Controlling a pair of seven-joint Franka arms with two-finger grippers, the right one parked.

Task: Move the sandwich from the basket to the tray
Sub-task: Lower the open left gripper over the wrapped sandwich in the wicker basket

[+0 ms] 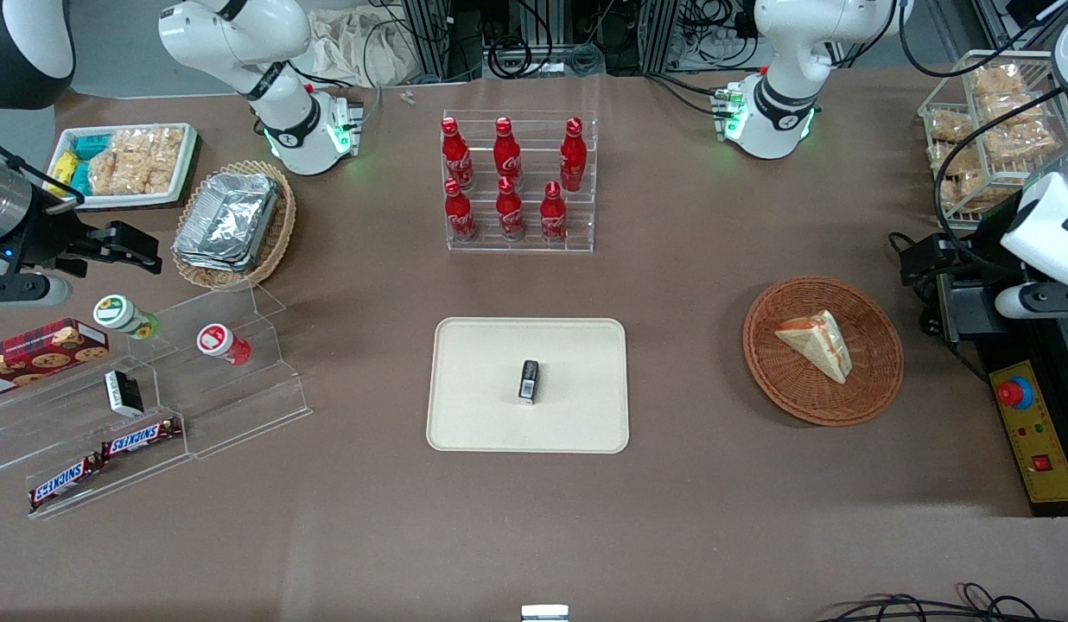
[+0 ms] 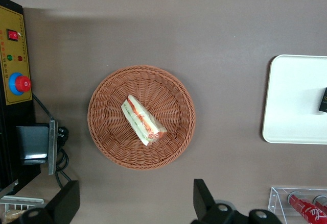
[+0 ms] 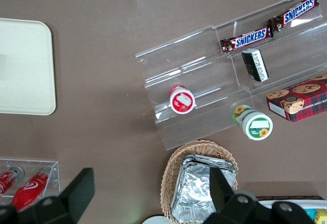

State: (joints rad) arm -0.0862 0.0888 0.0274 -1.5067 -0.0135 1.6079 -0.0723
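Observation:
The sandwich (image 1: 817,344) (image 2: 143,120), a pale bread wedge with red-orange filling, lies in the round reddish-brown wicker basket (image 1: 793,389) (image 2: 110,127). My gripper (image 1: 918,257) (image 2: 134,203) hangs open well above the table, beside the basket toward the working arm's end and a little farther from the front camera. Nothing is between its fingers (image 2: 202,198). The cream tray (image 1: 473,389) (image 2: 294,101) lies flat near the table's middle, with a small black packet (image 1: 529,382) standing on it.
A control box with a red button (image 1: 1031,432) (image 2: 15,83) sits at the working arm's end near the basket. An acrylic rack of red cola bottles (image 1: 517,186) stands farther from the front camera than the tray. A wire rack of snack bags (image 1: 983,130) is at the table's corner.

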